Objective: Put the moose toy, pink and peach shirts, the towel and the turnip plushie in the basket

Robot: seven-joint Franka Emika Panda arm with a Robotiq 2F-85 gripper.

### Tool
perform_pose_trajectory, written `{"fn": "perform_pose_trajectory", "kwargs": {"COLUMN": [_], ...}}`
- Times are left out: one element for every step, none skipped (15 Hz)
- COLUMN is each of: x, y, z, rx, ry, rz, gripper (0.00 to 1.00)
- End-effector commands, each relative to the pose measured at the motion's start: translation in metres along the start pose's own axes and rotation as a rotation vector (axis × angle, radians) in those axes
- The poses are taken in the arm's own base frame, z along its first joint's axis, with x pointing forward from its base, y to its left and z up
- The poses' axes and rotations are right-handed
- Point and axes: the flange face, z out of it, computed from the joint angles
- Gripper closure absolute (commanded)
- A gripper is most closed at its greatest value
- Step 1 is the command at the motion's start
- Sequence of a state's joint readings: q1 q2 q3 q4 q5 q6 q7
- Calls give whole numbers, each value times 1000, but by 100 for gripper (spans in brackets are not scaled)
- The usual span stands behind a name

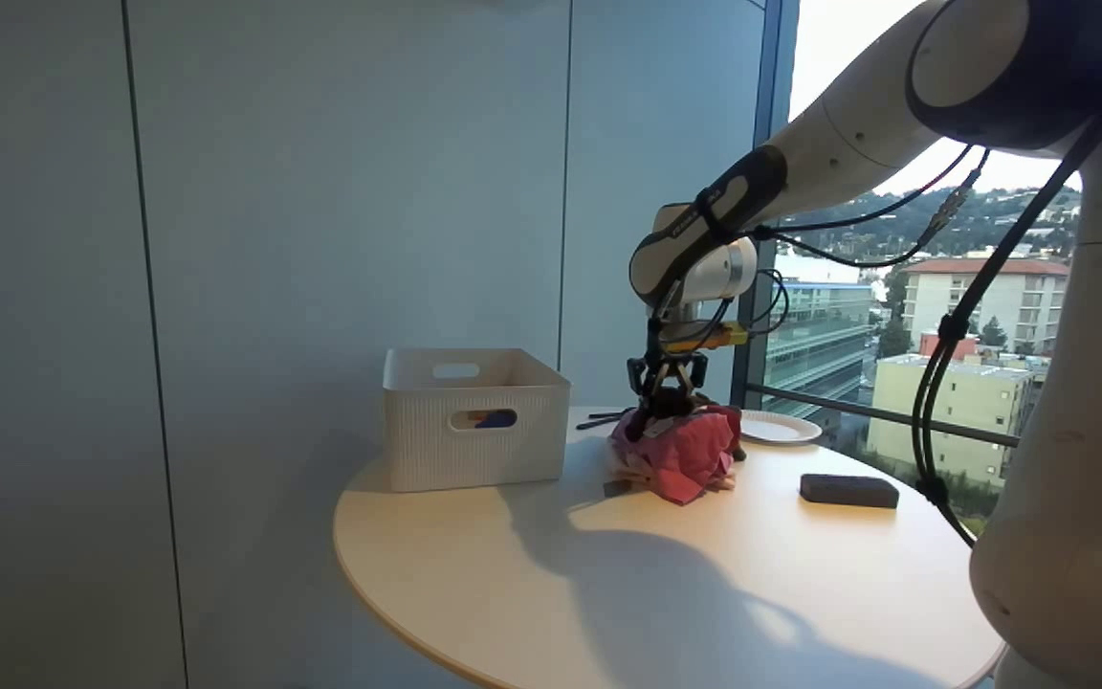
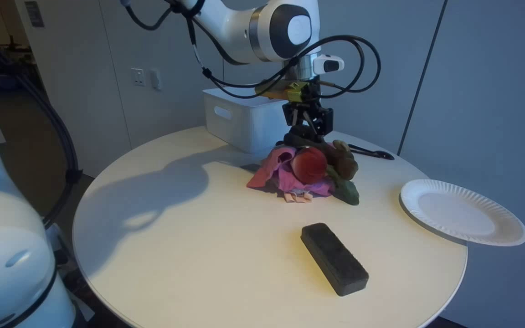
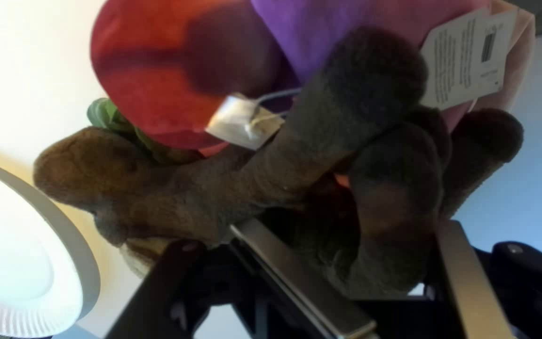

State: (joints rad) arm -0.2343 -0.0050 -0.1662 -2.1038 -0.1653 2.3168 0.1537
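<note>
The brown moose toy (image 3: pixel 233 193) lies on top of a soft pile, also in an exterior view as brown plush (image 2: pixel 345 164). My gripper (image 3: pixel 348 228) points down over it, fingers apart, with toy plush between them; whether both fingers press on it I cannot tell. Under it are the round red turnip plushie (image 2: pixel 309 165) with green leaves, the pink shirt (image 1: pixel 685 450) and a bit of the peach shirt (image 2: pixel 298 197). The towel is hidden or out of view. The white basket (image 1: pixel 470 455) stands beside the pile; blue and orange show through its slot.
A white paper plate (image 2: pixel 456 214) overhangs the table edge. Nearer lies a black block (image 2: pixel 334 259). Black utensils (image 2: pixel 372 152) rest behind the pile, and a small flat dark piece (image 1: pixel 616 487) pokes out at its base. The round table (image 2: pixel 189 255) carries everything.
</note>
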Motion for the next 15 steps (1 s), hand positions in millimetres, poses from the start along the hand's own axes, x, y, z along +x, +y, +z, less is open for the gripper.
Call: {"fn": "perform_pose_trajectory", "kwargs": {"x": [8, 7, 6, 5, 2, -2, -8, -14, -22, -29, -37, -46, -53, -60, -66], "y": [0, 0, 0, -1, -3, -7, -12, -18, -26, -33, -43, -56, -71, -89, -104], "z": [-8, -13, -20, -32, -44, -61, -83, -103, -124, -144, -164, -185, -206, -222, -239], "rx": [19, 24, 30, 29, 31, 29, 28, 25, 22, 21, 20, 22, 25, 33, 41], "ry": [10, 20, 34, 63, 95, 141, 196, 237, 275, 312, 347, 381, 421, 458, 494], "rz": [30, 32, 31, 27, 15, -7, -43, -72, -103, -136, -170, -209, -241, -279, -318], "gripper": [71, 79, 86, 90, 92, 93, 90, 90, 93, 91, 92, 91, 91, 90, 90]}}
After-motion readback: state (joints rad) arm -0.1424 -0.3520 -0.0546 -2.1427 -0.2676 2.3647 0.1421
